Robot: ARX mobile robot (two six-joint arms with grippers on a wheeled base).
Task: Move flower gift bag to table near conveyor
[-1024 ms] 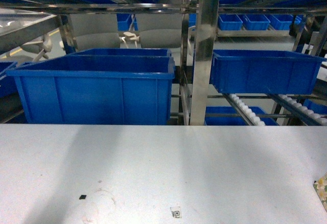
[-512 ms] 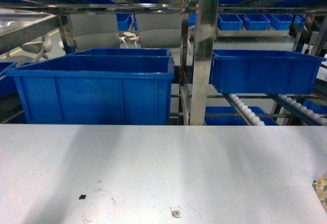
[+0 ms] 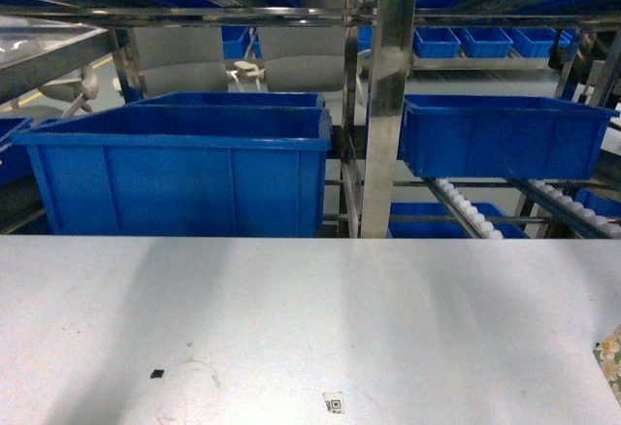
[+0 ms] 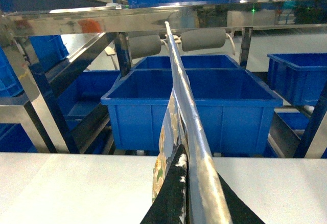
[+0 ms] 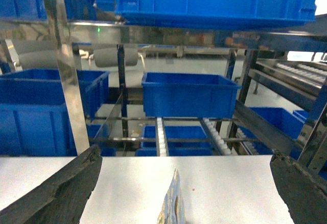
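In the left wrist view my left gripper (image 4: 186,203) is shut on the flower gift bag (image 4: 166,150). The bag is flat and seen edge-on, with a floral print on its left face and a silvery edge rising toward the rack. It hangs over the pale-grey table (image 4: 76,188). My right gripper (image 5: 186,155) is open above the table (image 5: 230,183), and a floral bag edge (image 5: 173,206) stands between its dark fingers (image 5: 56,193). The head view shows only a floral corner (image 3: 611,359) at the right edge. Neither gripper shows there.
Beyond the table's far edge stands a steel rack (image 3: 388,105) with a large blue bin (image 3: 184,168) on the left and another blue bin (image 3: 500,139) on the right. White conveyor rollers (image 3: 471,212) run under the right bin. A QR sticker (image 3: 334,404) lies near the front.
In the head view the floral corner at the right edge has slipped slightly farther right and down, so less of it shows. My right gripper has risen and opened wider.
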